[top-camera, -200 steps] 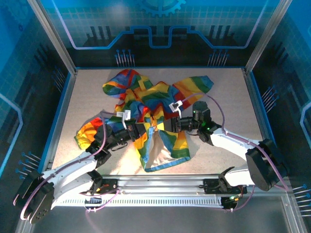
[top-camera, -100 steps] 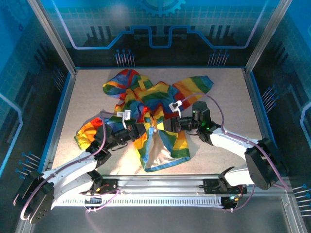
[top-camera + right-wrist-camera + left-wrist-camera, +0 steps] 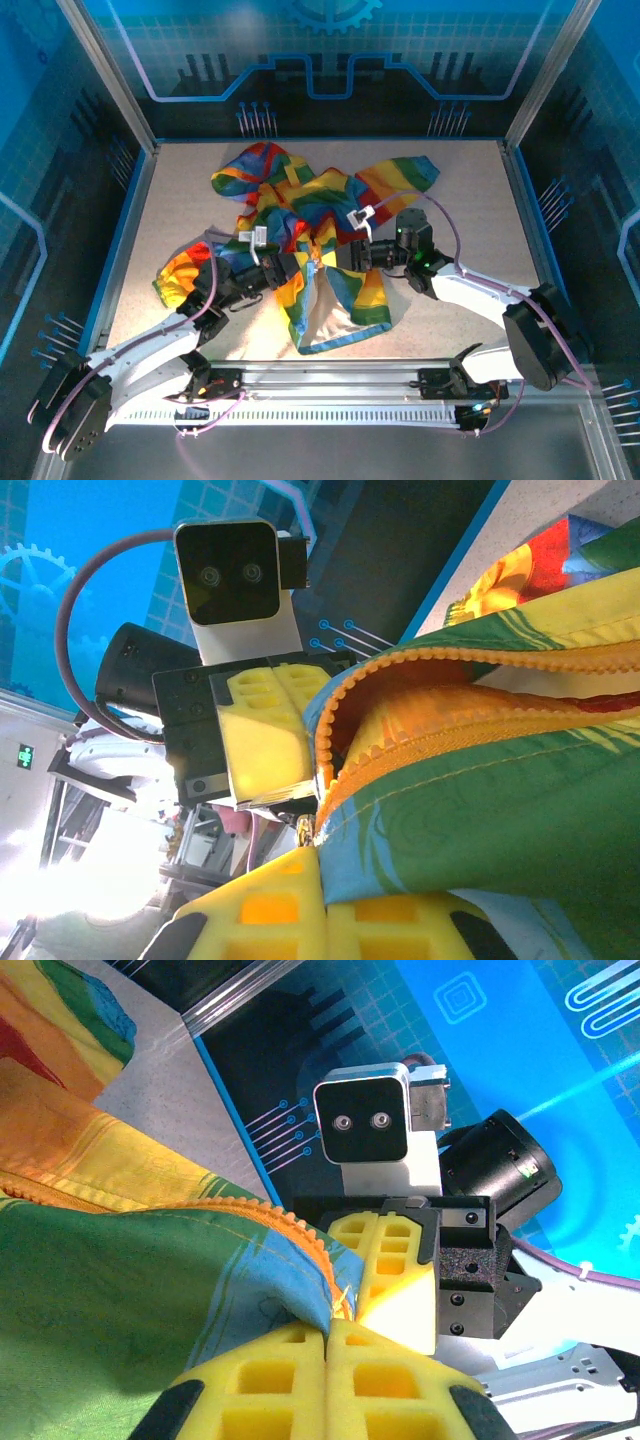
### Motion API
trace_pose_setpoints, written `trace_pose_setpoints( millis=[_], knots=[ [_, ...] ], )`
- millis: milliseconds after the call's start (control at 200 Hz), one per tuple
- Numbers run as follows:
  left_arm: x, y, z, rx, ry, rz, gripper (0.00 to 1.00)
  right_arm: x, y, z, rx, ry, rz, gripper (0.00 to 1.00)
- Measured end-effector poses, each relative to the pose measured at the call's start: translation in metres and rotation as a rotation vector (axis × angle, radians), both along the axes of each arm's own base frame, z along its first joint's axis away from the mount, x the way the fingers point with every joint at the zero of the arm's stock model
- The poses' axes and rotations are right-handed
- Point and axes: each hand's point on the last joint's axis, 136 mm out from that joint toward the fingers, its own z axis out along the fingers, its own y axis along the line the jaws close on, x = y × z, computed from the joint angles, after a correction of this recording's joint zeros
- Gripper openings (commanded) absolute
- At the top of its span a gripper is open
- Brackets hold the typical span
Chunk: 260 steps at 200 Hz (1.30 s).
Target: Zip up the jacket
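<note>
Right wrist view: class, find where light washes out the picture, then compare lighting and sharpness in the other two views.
Right wrist view: lower-left corner blown out white; zipper teeth on the jacket are sharp. Left wrist view: unevenly lit, glare on the other gripper's yellow finger, nearest fabric slightly soft. Top external view: even, bluish light; soft shadows on the table.

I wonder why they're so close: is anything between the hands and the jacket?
Nothing visible. The left hand and right hand each pinch the jacket beside its orange zipper.
</note>
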Motion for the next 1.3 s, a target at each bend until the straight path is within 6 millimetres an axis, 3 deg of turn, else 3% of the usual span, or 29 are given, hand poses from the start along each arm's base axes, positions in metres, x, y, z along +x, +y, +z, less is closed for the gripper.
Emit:
trace_pose_setpoints(
  millis=[1026, 1301],
  knots=[
    [-0.002, -0.003, -0.008, 0.001, 0.046, -0.024, 0.00, 0.011, 0.001, -0.004, -0.012, -0.001, -0.056, 0.00],
    [-0.007, -0.003, -0.019, 0.033, 0.093, -0.039, 0.00, 0.010, 0.001, -0.018, -0.064, -0.006, -0.066, 0.00]
  ],
)
